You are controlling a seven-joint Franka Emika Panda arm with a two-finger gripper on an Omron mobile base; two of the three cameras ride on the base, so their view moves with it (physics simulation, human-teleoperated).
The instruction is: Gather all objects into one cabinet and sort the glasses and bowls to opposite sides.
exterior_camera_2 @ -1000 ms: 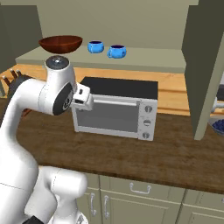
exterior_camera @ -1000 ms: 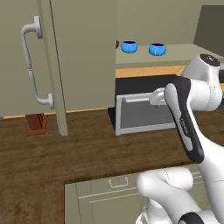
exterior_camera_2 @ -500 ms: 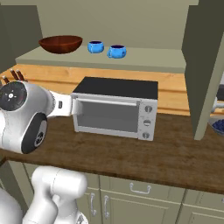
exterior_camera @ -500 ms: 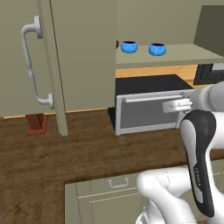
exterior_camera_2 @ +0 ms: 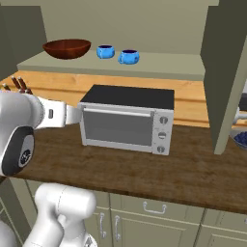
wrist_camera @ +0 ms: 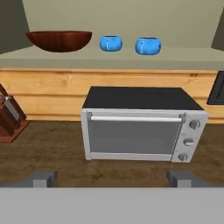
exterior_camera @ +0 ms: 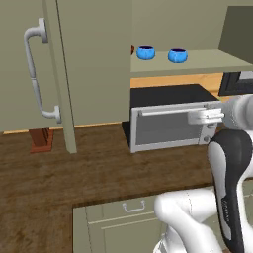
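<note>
Glossy blue mugs; wooden brown bowl; brushed-metal toaster oven; wood-grain counter

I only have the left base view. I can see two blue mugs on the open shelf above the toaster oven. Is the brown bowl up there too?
Observer: Yes, the brown bowl sits on the same shelf, right next to the blue mugs.
Operator: Is the gripper holding anything?
Observer: No. In the hand view the gripper is open with nothing between its tips, facing the toaster oven.
Operator: Anything left of the oven on the counter?
Observer: A knife block stands there, clear of the oven.
</note>
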